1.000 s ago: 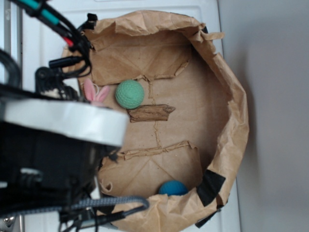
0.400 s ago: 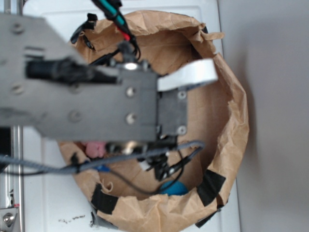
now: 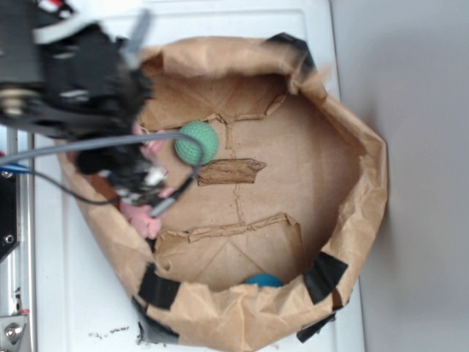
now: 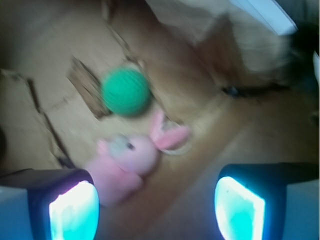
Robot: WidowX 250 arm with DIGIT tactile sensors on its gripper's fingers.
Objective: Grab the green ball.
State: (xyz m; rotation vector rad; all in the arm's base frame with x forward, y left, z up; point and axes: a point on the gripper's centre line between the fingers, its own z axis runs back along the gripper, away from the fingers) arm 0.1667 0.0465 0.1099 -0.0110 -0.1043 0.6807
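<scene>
One green ball: at 11 o'clock, apart from pink bunny.
Gripper: fingers spread apart, nothing between them.
Bag: brown paper, holding both.

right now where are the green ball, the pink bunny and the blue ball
green ball [image 4: 126, 92], wrist view, middle of its knitted surface
pink bunny [image 4: 135, 155], wrist view, on its head
blue ball [image 3: 264, 280], exterior view, visible top above the bag's rim

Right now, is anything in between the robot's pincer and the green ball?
Yes. In the wrist view, the pink bunny lies between the open pincer and the green ball, its ears just beside the ball.
</scene>
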